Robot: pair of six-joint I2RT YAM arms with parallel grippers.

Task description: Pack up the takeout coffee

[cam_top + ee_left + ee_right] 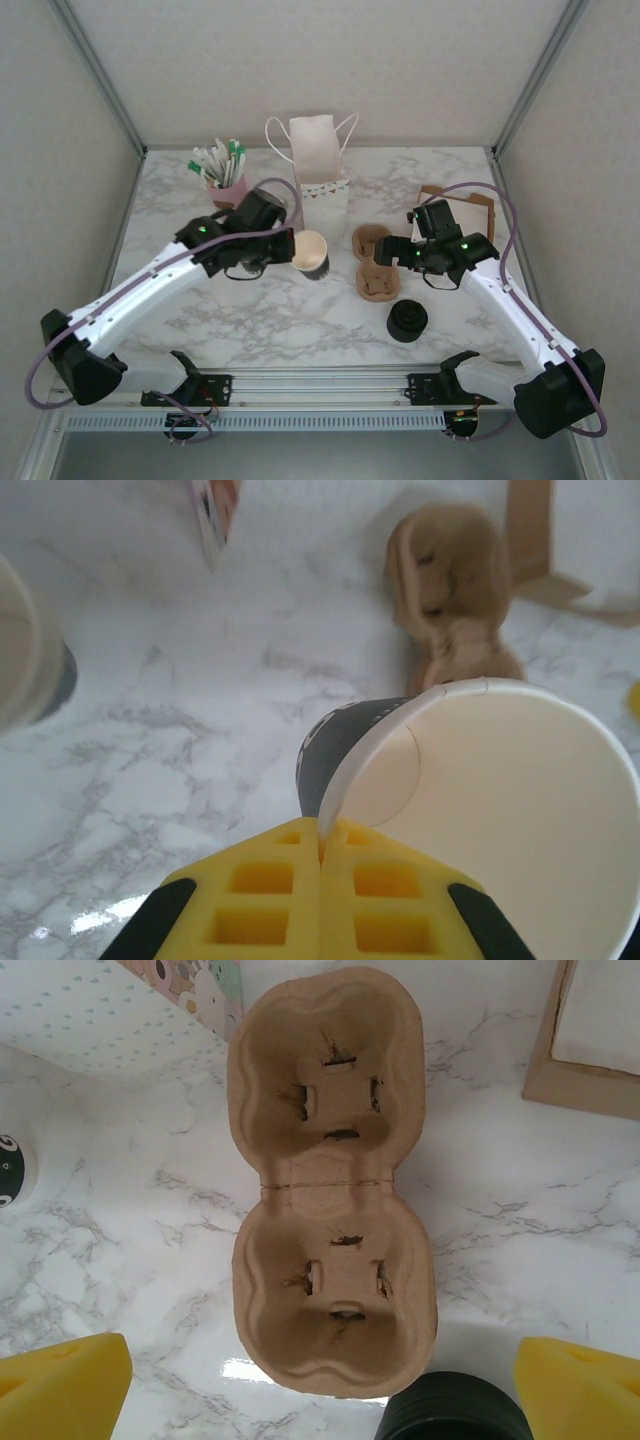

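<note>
A lidless paper cup (311, 252), cream inside and dark below, hangs above the table's middle. My left gripper (322, 845) is shut on its rim (500, 810), one yellow pad inside and one outside. The lidded takeout coffee is out of view. A blurred cream-and-dark cup (25, 650) is cut off at the left edge of the left wrist view, so I cannot tell whether it has a lid. My right gripper (322, 1380) hangs open over a brown pulp two-cup carrier (330, 1180), both wells bare. In the top view the carrier (375, 265) lies right of the cup, under that gripper (385, 255).
A stack of black lids (407, 320) sits just in front of the carrier and shows at the bottom of the right wrist view (450, 1410). A white paper bag (318, 160) stands at the back, a pink cup of stirrers (226, 180) back left, a brown box (465, 205) back right.
</note>
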